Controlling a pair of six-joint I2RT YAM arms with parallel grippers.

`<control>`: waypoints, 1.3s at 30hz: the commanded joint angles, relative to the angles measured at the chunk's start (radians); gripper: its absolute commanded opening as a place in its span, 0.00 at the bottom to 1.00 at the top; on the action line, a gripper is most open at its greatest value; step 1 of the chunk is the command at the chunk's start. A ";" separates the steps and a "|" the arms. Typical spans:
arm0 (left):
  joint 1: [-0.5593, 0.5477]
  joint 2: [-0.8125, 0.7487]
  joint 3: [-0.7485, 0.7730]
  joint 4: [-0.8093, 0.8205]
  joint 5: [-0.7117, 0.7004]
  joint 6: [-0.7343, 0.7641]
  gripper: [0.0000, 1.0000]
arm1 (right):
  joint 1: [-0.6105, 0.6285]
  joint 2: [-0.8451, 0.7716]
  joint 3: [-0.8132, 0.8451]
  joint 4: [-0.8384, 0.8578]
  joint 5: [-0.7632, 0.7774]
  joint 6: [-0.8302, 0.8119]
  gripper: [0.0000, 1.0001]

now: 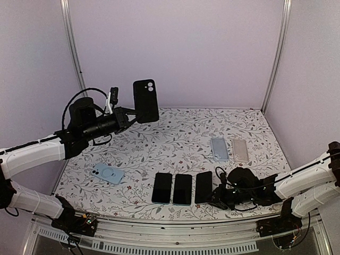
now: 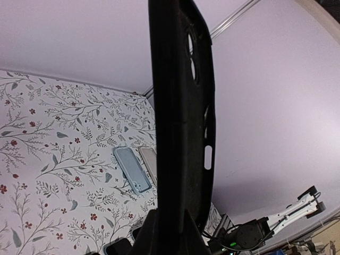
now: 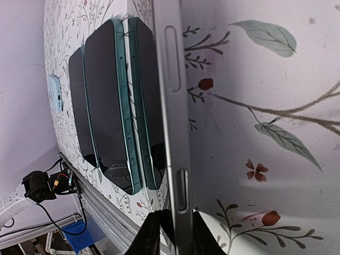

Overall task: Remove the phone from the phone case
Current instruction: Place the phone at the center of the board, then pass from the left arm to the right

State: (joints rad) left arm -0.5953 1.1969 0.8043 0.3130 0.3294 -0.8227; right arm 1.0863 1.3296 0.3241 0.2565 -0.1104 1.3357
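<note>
Left gripper (image 1: 132, 117) pressed together on long side edge of black phone case (image 1: 145, 100), case upright in air over far-left part of table (image 1: 175, 138), camera cutouts at top. Right gripper (image 3: 177, 234) low near front edge, fingers astride grey side of phone (image 3: 172, 106) on table; pinching or only beside it, cannot tell. Two teal-edged phones (image 3: 114, 106) just beside.
</note>
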 commanded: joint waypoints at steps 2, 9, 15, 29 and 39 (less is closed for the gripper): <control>0.018 -0.013 -0.008 0.024 0.011 0.005 0.00 | 0.007 -0.047 0.014 -0.082 0.021 0.003 0.23; 0.020 -0.005 -0.009 0.031 0.025 0.002 0.00 | 0.007 -0.073 0.024 -0.130 0.038 -0.008 0.27; 0.022 0.005 -0.006 0.034 0.039 -0.001 0.00 | 0.007 -0.047 0.071 -0.200 0.045 -0.036 0.28; 0.023 0.073 0.012 0.057 0.119 -0.005 0.00 | -0.095 -0.138 0.077 -0.286 0.052 -0.109 0.46; 0.023 0.158 0.077 0.036 0.219 0.020 0.00 | -0.275 -0.151 0.141 -0.268 -0.033 -0.261 0.60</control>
State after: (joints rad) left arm -0.5865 1.3140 0.8310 0.3271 0.4786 -0.8204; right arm 0.8753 1.2057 0.4095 -0.0082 -0.1051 1.1629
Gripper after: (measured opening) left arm 0.097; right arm 0.578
